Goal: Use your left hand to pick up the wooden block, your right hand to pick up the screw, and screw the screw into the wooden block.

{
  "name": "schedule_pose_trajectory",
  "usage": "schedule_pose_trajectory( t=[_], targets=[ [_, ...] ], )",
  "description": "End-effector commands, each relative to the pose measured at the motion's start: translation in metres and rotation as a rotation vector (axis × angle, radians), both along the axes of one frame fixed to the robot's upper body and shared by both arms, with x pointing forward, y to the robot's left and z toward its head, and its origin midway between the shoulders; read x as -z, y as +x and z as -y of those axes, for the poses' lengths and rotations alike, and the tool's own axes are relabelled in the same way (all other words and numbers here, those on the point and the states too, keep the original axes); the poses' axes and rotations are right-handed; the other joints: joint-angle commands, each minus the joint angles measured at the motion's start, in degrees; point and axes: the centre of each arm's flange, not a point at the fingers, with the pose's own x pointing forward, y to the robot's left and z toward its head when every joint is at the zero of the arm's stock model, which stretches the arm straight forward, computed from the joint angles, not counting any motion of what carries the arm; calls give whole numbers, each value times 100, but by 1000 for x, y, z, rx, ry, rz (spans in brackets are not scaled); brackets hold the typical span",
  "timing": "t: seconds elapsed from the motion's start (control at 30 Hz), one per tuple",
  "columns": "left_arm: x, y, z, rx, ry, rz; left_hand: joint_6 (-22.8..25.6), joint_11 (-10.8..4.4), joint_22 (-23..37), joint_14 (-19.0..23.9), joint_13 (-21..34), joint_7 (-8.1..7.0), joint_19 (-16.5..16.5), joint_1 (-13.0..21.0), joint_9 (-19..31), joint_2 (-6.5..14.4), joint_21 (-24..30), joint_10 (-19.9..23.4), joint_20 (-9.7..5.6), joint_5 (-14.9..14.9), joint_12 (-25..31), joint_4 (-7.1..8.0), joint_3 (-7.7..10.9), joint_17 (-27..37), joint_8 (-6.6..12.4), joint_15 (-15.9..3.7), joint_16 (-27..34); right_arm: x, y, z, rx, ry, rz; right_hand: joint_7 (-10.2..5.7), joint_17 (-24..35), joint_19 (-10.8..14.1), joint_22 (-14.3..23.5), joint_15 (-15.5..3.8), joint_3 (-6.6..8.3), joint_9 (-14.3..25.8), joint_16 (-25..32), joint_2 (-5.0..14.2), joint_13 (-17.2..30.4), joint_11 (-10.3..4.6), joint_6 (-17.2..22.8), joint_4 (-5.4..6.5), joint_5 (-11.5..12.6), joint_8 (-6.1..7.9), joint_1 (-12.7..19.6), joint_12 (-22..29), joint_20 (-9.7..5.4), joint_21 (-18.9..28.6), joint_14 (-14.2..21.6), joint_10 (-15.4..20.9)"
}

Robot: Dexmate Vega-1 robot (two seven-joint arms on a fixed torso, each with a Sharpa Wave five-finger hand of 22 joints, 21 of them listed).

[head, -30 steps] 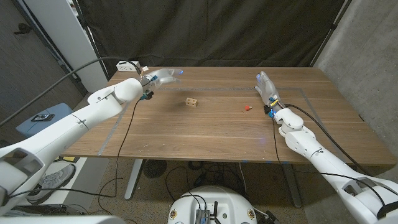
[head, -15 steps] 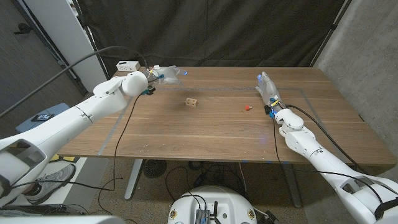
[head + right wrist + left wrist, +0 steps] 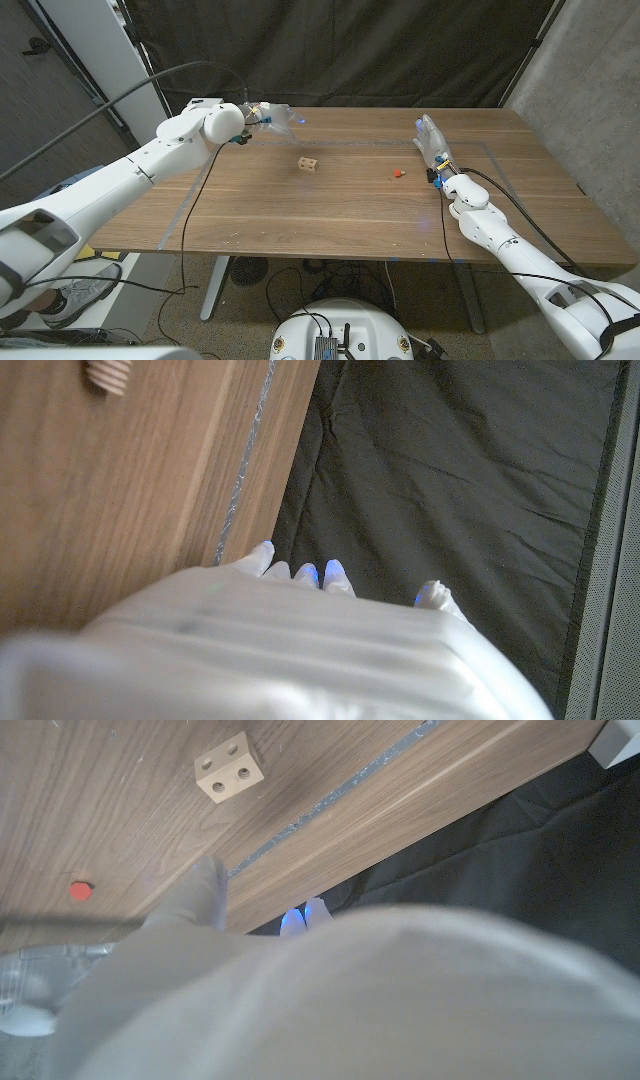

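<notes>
With fingers apart and empty, the left hand [image 3: 268, 119] hung slightly left of the wooden block [image 3: 308, 164], needing a descent squarely over it.

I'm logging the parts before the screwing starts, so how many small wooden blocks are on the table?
1. The small light wooden block with holes lies alone near the middle of the wooden table, left of the small red screw. Neither hand touches it.

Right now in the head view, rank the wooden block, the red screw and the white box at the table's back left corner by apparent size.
1. White box, though the arm partly hides it and it sits farther away.
2. Wooden block.
3. Screw.
</notes>
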Motion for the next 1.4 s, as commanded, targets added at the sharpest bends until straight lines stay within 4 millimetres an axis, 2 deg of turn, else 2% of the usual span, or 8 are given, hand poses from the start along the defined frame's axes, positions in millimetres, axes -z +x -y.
schedule_pose_trajectory(
  t=[0.03, 0.43, 0.57, 0.73, 1.03, 1.4],
  targets=[
    [-7, -2, 19, -94, 134, 20, -5, -51, 28, -109, 21, -16, -651, 73, 29, -51, 13, 8, 123, 50, -16, -4, -40, 28, 7, 24, 23, 1, 0, 1, 11, -3, -2, -51, 2, -71, 17, 31, 47, 25, 11, 66, 8, 7, 15, -9, 30, 32, 28, 40, -59, 15, -162, -16],
    [-2, -1, 37, -141, 214, 92, 21, -143, 28, -94, 28, -47, -659, 257, 33, -90, 41, 111, 184, 85, 19, -1, -53, 28, 19, 45, 50, 3, -1, 1, 14, 12, -2, -60, 1, -151, 18, 52, 50, 25, 3, 54, 9, 5, 13, -10, 29, 30, 27, 37, -36, -5, -189, -19],
    [1, 0, 41, -142, 218, 98, 126, -147, 25, 9, 31, -40, -603, 398, 35, -71, 69, 233, 142, 76, 56, 6, -43, 27, 53, 20, 85, 3, 0, 0, 17, 14, 1, -66, 0, -175, 18, 50, 53, 25, 3, 52, 9, 13, 14, -12, 30, 30, 29, 37, -25, -10, -191, -21],
    [6, 4, 47, -142, 233, 85, 133, -152, 24, 24, 32, -31, -598, 455, 35, -69, 69, 233, 134, 71, 50, 8, -42, 26, 50, 8, 84, 2, 0, 0, 16, 24, 10, -73, -1, -397, 21, 86, 61, 26, -15, 43, 10, 8, 1, -14, 28, 25, 30, 32, -7, -62, -253, -34],
    [20, 10, 57, -170, 260, 43, 68, -140, 20, -38, 34, -78, -686, 589, 35, -89, 37, 123, 198, 55, -6, 14, -62, 26, 16, -12, 51, 7, -1, 0, 14, 24, 0, -72, -7, -428, 21, 90, 65, 25, -26, 21, 10, 16, -7, -34, 25, 22, 48, 23, -5, -47, -294, -63],
    [36, 16, 61, -183, 277, 54, 69, -144, 20, 17, 38, -52, -692, 673, 36, -120, 45, 169, 205, 45, 10, 23, -96, 24, 17, -42, 72, 10, 0, -4, 17, 19, -8, -72, -15, -441, 21, 91, 75, 25, -25, 9, 10, 4, -3, -58, 24, 25, 76, 21, -18, -30, -301, -74]
  ],
)
